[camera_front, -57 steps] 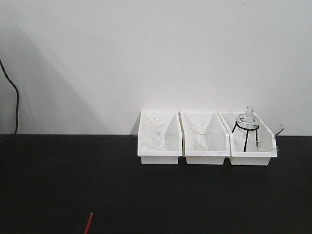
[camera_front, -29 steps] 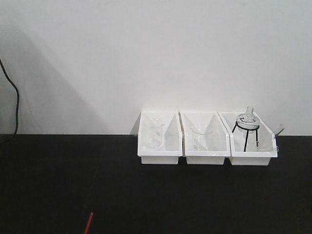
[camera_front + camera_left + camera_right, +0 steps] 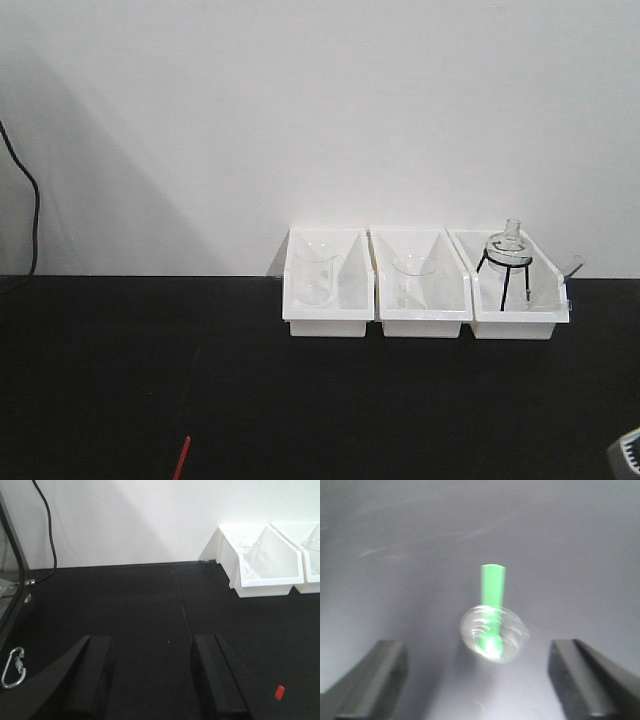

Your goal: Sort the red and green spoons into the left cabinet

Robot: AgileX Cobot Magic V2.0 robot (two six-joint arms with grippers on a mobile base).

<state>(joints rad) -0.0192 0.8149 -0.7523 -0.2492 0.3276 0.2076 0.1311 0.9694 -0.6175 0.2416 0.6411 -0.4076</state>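
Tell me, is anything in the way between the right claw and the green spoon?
Possibly. A blurred clear round shape overlaps the near end of the green spoon, between the fingers of the open right gripper. It is too blurred to tell what it is.

The left gripper [image 3: 150, 647] points forward and slightly downward, its two black fingers [image 3: 92, 675] entering the wrist view at 7 and 5 o'clock, spread well apart. The right gripper [image 3: 477, 650] aims steeply downward, jaws wide, with fingers at 8 and 4 o'clock. The front view shows only a grey arm part [image 3: 626, 458], at 4 o'clock.
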